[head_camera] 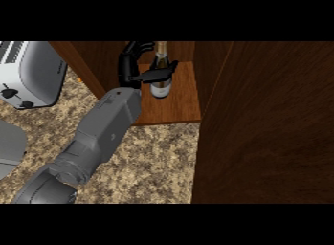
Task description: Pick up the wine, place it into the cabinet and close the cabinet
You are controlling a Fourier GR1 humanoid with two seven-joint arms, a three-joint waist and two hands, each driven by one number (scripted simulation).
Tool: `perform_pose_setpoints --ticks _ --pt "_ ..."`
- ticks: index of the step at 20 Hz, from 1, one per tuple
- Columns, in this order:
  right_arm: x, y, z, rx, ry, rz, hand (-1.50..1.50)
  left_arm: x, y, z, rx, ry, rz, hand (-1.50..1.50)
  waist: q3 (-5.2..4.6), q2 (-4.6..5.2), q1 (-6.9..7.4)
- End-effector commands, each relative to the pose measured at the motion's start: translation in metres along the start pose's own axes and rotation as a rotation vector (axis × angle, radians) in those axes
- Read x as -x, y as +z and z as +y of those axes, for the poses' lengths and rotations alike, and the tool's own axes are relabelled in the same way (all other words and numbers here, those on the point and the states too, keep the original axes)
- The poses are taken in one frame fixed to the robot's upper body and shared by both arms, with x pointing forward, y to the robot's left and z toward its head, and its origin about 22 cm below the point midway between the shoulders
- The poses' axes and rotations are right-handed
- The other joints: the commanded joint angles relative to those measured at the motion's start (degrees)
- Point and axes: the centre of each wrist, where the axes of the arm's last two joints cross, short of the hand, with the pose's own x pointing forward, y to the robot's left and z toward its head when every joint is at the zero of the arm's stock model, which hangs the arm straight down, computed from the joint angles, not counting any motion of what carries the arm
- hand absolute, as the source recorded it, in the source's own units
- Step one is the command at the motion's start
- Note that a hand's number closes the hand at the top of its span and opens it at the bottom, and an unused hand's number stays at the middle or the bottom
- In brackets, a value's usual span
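The wine bottle (161, 86), dark with a pale label, stands upright on the wooden shelf (180, 103) inside the open cabinet. My left hand (132, 64) reaches in from the lower left and is beside the bottle on its left. The thumb lies across the bottle's shoulder and the fingers curl up beside its neck. The cabinet door (282, 124) stands open, filling the right side of the view. The right hand does not show.
A white toaster (21, 72) sits at the upper left on the speckled counter (151, 158). A grey rounded object (0, 148) lies at the left edge. The cabinet's left wall (84, 64) runs close to my forearm.
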Motion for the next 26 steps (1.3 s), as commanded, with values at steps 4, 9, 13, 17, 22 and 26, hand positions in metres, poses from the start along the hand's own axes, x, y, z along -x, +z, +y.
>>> perform_pose_setpoints --ticks 4,9,13,17,22,26 --pt "-0.013 0.009 0.006 0.005 -0.016 -0.028 -1.5 0.018 0.008 0.024 -0.037 -0.081 0.016 -1.5 -0.31 0.45 0.04" --pt "-0.004 0.005 -0.001 -0.005 -0.02 -0.028 -1.5 0.009 0.002 0.015 -0.034 -0.144 0.027 -1.5 -0.25 0.69 -0.37" --pt "-0.004 0.015 -0.002 -0.001 -0.009 -0.017 -1.5 0.021 0.007 0.033 -0.037 -0.175 0.025 -1.5 -0.23 0.64 -0.67" --pt "0.001 0.003 -0.001 -0.012 -0.01 -0.024 -1.5 0.023 0.011 0.029 -0.063 -0.161 -0.013 -1.5 -0.27 0.65 -0.02" --pt "-0.004 0.009 -0.005 -0.02 -0.002 -0.032 -1.5 0.024 0.011 0.032 -0.056 -0.116 -0.011 -1.5 -0.26 0.72 -0.54" --pt "-0.004 0.017 -0.006 -0.017 -0.014 -0.045 -1.5 0.027 0.012 0.039 -0.047 -0.11 -0.027 -1.5 -0.23 0.65 -0.71"
